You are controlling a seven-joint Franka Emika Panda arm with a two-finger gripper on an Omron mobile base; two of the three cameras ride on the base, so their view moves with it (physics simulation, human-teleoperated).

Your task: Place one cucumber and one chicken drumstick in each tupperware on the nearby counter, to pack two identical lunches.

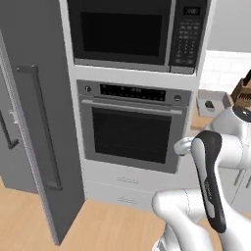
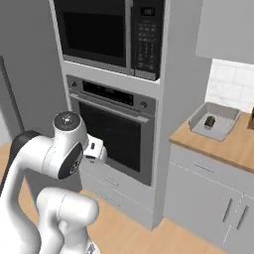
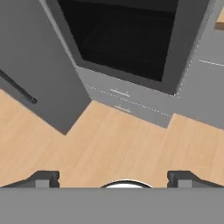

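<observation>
My gripper (image 3: pixel 113 177) is open with nothing between its fingertips (image 3: pixel 43 178). It points down at the pale wooden floor in front of the oven. The counter (image 2: pixel 233 147) lies to the right of the oven stack, well away from the hand. A grey open tupperware (image 2: pixel 225 125) sits on the counter near the backsplash, and the same tupperware (image 1: pixel 203 109) appears past my arm in the left base view. A cucumber lies inside it. The chicken drumstick is out of view.
A built-in oven (image 1: pixel 130 130) with a microwave (image 1: pixel 132 32) above stands straight ahead, with two drawers (image 3: pixel 120 94) below. A tall grey fridge door (image 1: pixel 34 127) with a long handle is at the left. A knife block (image 1: pixel 242 90) stands on the counter.
</observation>
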